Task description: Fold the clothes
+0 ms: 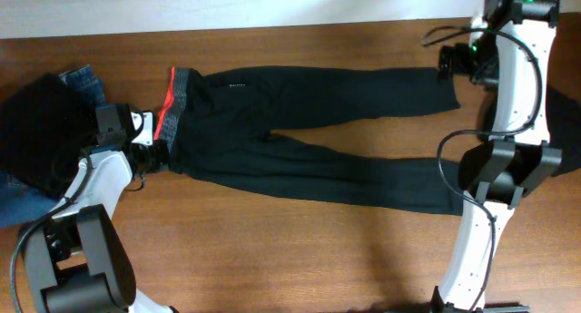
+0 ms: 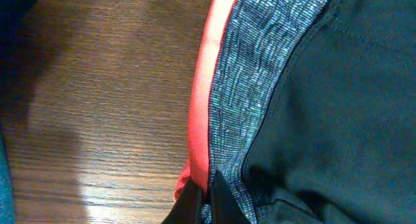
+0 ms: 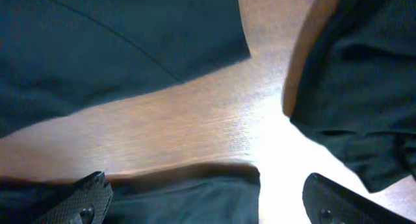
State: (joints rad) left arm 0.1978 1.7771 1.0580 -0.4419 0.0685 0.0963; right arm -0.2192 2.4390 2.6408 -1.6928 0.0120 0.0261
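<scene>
Surface: brown wooden desk (image 1: 272,259) | Item: black trousers (image 1: 272,95) lay flat, waistband (image 1: 180,91) toward left edge, hems toward right edge | Left end effector (image 1: 152,155): clamped on waistband's near corner | Right end effector (image 3: 208,208): spread wide, empty, above hems | Step judged: securing grips for first fold | Next: right should pinch a hem.

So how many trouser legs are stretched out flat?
2, both of the black trousers: upper leg on the far side, lower leg on the near side, hem partly under the right arm.

Jeans (image 1: 82,77) are mostly buried under that black heap (image 1: 36,132) and chopped by the left edge. Trousers (image 1: 309,159) lose their lower cuff behind the right arm (image 1: 472,240). Label (image 1: 238,83) is way too tiny to read.
</scene>
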